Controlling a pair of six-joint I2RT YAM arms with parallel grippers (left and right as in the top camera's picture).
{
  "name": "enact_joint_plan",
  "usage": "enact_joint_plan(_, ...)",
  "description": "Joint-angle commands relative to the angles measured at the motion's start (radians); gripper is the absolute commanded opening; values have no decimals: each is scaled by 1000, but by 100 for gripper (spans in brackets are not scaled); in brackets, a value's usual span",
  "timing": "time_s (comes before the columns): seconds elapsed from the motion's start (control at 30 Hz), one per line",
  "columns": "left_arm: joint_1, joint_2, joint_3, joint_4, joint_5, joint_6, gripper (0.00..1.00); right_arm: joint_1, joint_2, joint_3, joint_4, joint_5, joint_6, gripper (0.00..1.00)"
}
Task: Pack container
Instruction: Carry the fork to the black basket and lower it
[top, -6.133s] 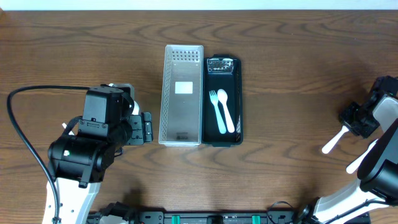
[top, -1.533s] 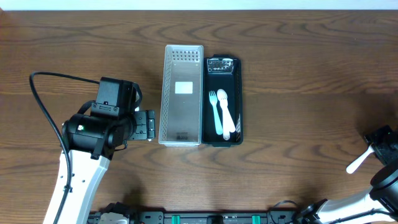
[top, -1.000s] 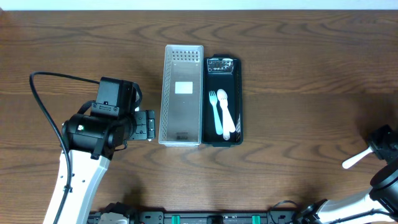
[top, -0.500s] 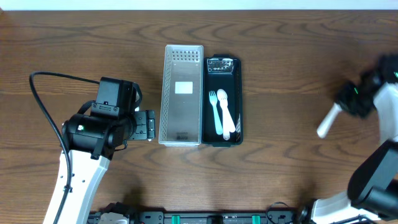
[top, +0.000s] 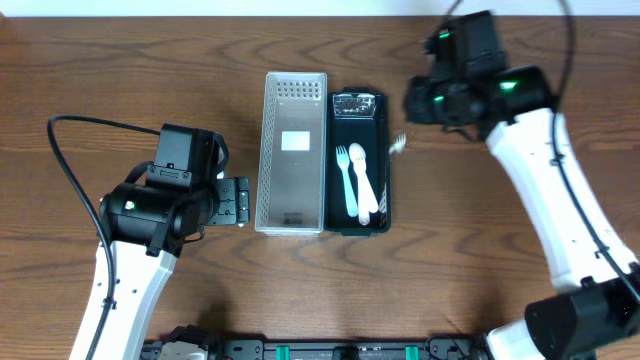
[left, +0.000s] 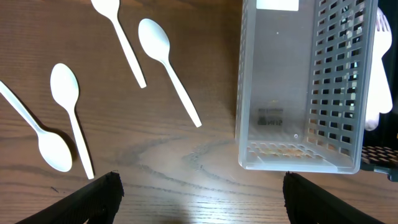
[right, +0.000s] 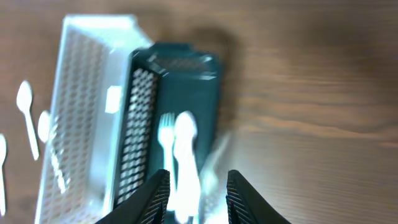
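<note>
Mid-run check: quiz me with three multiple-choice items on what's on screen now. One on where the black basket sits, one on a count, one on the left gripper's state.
1. Where is the black basket relative to the white basket?
A) right against its side, toward the right arm
B) stacked inside it
C) far off at the table edge

2. How many white spoons lie on the table in the left wrist view?
A) one
B) four
C) seven

3. The left gripper is:
A) shut on a fork
B) shut on a spoon
C) open, holding nothing

Answers:
1 A: in the overhead view the two baskets sit side by side with their long walls together.
2 B: four lie loose beside the white basket.
3 C: its fingers stand wide apart with only wood between them.
</note>
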Motion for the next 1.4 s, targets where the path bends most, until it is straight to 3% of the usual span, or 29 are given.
enact_joint_plan(0.0, 2, 2, 8, -3, -16, 2, 85, 63, 73, 10, 0, 16, 26, 30)
enact_joint_plan(0.13, 2, 2, 8, -3, -16, 2, 85, 96, 124, 10, 5, 26, 41, 27)
enact_joint_plan(0.53, 2, 2, 8, -3, -16, 3, 85, 47, 127, 11, 0, 66, 49, 29)
enact_joint_plan(0.97, 2, 2, 8, -3, -16, 2, 85, -57, 142, 12, -143, 207, 232, 38)
enact_joint_plan(1.37, 2, 2, 8, -3, -16, 2, 85, -27, 309, 1, -141, 163, 251, 36)
